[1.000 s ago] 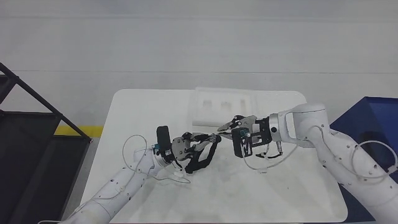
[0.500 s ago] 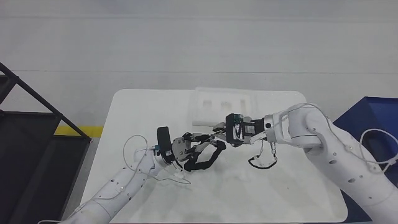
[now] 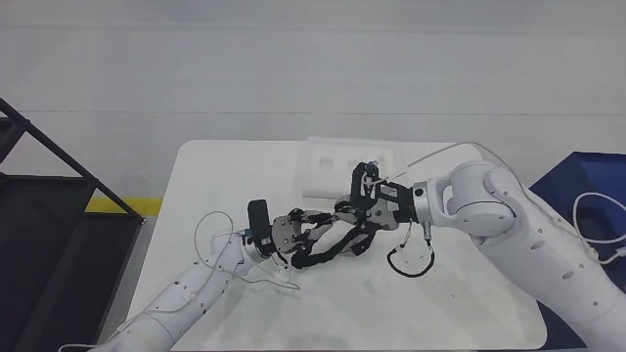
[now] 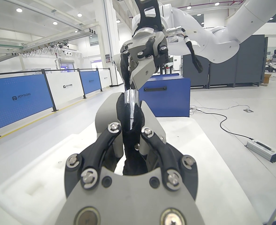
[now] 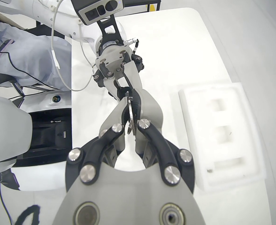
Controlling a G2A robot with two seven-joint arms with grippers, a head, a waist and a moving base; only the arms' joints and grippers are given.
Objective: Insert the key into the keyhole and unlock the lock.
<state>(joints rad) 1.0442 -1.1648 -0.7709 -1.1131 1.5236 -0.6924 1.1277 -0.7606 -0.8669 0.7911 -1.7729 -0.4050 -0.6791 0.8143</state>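
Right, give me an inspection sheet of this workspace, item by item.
surface: white table, rounded corners.
job's things: lock, black with a chrome end, in the left end effector; key in the right end effector, meeting that chrome end; how far in, cannot tell.
clutter: white foam tray at the table's far edge.
end effectors: both shut, tip to tip above the table.
cables: black loop at the right wrist; white lead along the left arm; black floor cable.
surroundings: black rack, blue cabinet, blue barriers.
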